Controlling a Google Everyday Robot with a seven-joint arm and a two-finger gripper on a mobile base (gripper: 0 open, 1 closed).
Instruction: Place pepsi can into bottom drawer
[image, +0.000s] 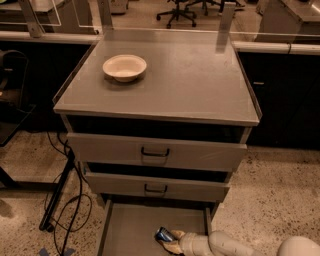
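Release step at hand
The gripper (173, 240) pinched the pepsi can (161, 233) inside the bottom drawer (134, 226) — best released low, gently.

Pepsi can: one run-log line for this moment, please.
phase: placing | tool: low inside open bottom drawer, near its front | pepsi can: at tool tip, over drawer floor | bowl: on cabinet top
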